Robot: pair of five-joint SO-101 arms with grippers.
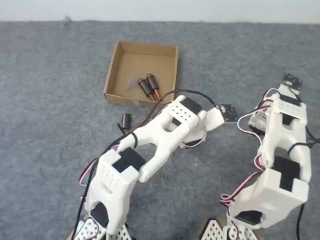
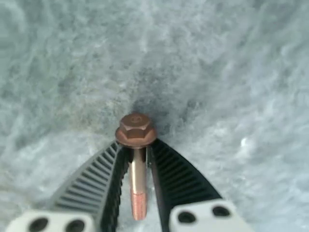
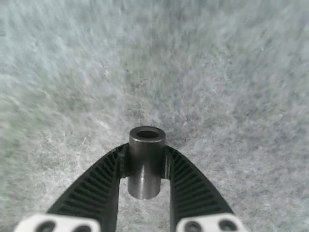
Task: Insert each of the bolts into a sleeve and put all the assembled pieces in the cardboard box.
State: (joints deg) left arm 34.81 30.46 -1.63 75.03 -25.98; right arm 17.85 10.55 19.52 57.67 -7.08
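Observation:
My left gripper is shut on a copper bolt, gripping its shank, with the hex head just past the fingertips above the grey carpet. My right gripper is shut on a dark sleeve held upright with its open bore facing up. In the high view the cardboard box stands at the back, with two assembled pieces lying inside near its front wall. A loose dark sleeve stands on the carpet in front of the box, beside the left arm.
The right arm is folded at the right side, well apart from the box. Grey carpet covers the whole table, with open floor to the left of the box and between the two arms.

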